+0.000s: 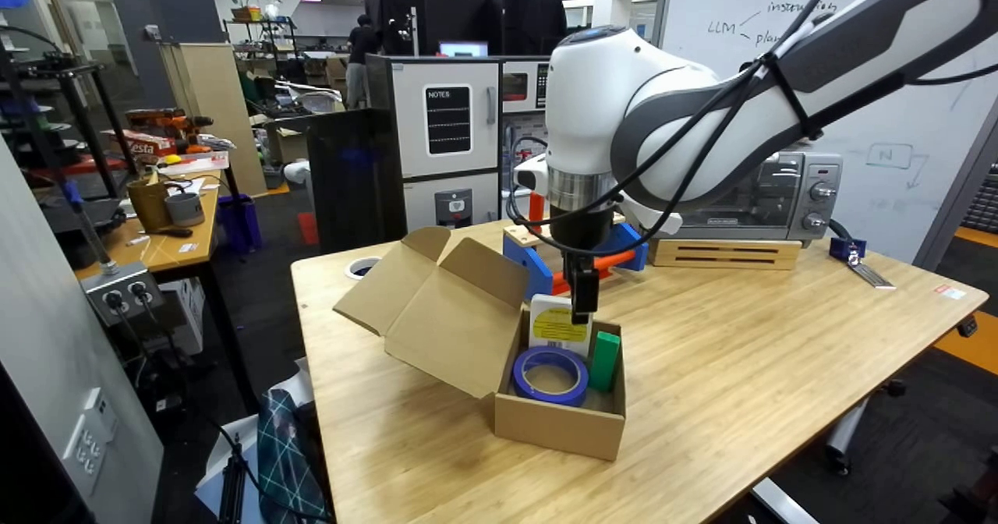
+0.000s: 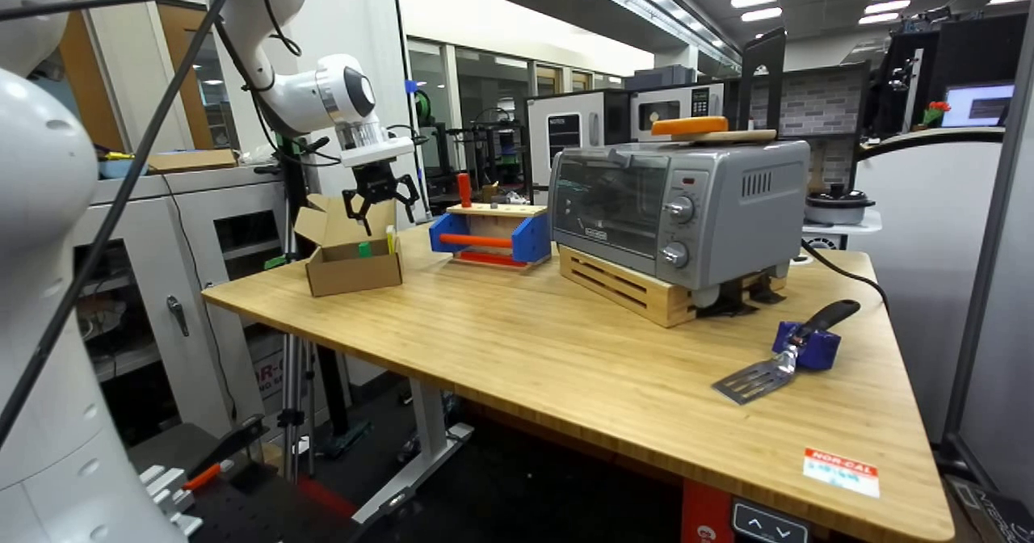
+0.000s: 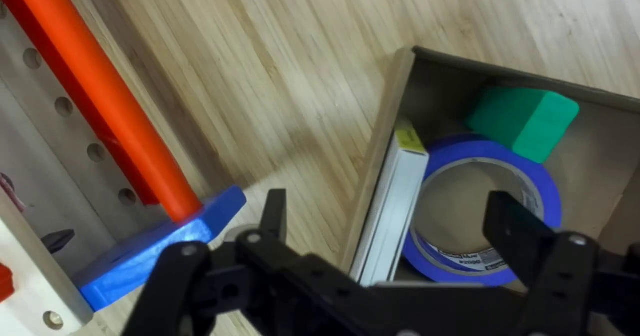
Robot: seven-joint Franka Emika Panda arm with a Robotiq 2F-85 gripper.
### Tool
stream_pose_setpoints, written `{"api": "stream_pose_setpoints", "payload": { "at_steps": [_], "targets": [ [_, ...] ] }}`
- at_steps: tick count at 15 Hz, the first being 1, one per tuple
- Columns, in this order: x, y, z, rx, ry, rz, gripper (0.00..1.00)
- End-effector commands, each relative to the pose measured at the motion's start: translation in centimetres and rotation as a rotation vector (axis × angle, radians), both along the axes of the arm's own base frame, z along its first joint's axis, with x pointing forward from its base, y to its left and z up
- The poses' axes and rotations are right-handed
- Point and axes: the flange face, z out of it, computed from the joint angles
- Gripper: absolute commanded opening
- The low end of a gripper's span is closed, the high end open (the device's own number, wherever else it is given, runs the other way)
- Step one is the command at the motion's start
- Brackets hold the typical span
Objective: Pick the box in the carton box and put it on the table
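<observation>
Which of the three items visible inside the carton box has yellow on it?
The flat white box, upright along one wall of the carton box, its face marked with yellow; the tape roll is blue, the block green.

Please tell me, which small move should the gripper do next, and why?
Probably lower the open gripper slightly, stopping above the rim of the carton. In the wrist view, its fingers appear on either side of the box, which in both exterior views stands higher than the rim. Going deeper might trap the carton's side, which runs close beside the box.
</observation>
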Motion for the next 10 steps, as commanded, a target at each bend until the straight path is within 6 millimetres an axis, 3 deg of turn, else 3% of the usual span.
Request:
{"api": "stream_pose_setpoints", "payload": {
  "at_steps": [1,5,10],
  "targets": [
    [1.2,-0.7,-0.1,0.021,0.002,0.012,1.00],
    [1.4,-1.2,-1.4,0.015,0.030,0.006,1.00],
    [0.9,-0.3,-1.9,0.039,0.060,0.026,1.00]
  ]
}}
